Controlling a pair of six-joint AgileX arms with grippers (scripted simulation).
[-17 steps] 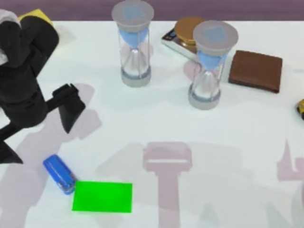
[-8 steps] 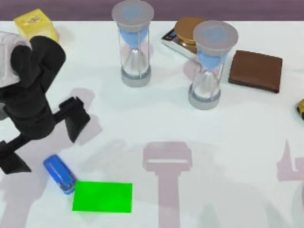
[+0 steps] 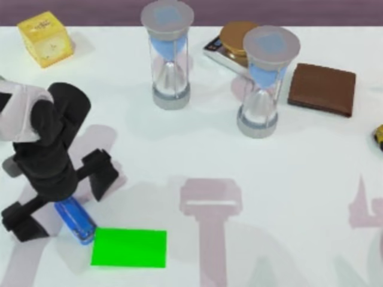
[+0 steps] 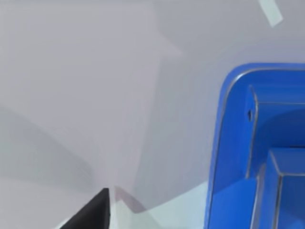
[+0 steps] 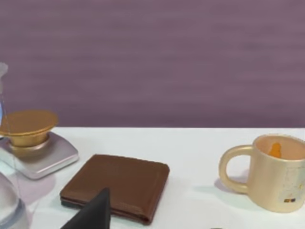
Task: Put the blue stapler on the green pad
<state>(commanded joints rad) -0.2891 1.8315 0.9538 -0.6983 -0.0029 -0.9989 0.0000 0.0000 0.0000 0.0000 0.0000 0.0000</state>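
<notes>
The blue stapler (image 3: 79,222) lies slantwise at the front left of the table, its silvery tip almost touching the left end of the green pad (image 3: 128,247). My left gripper (image 3: 61,198) hangs open right over the stapler's rear half, one finger on each side of it. The arm hides only the very end of that rear half. In the left wrist view the stapler (image 4: 257,157) fills one side, close up, and one dark fingertip (image 4: 93,213) shows well apart from it. My right arm is outside the top view; its wrist view shows one dark fingertip (image 5: 95,210) set far to the side.
Two hourglasses (image 3: 168,55) (image 3: 266,81) with blue sand stand at the back. Behind them is a small scale with a gold top (image 3: 230,40), and a brown wallet (image 3: 322,89) lies at the right. A yellow cube (image 3: 46,39) sits back left. A cream mug (image 5: 271,171) stands near the right arm.
My left arm has swung toward the table's front and come down over the stapler, baring the yellow cube. The stapler and the pad have stayed put.
</notes>
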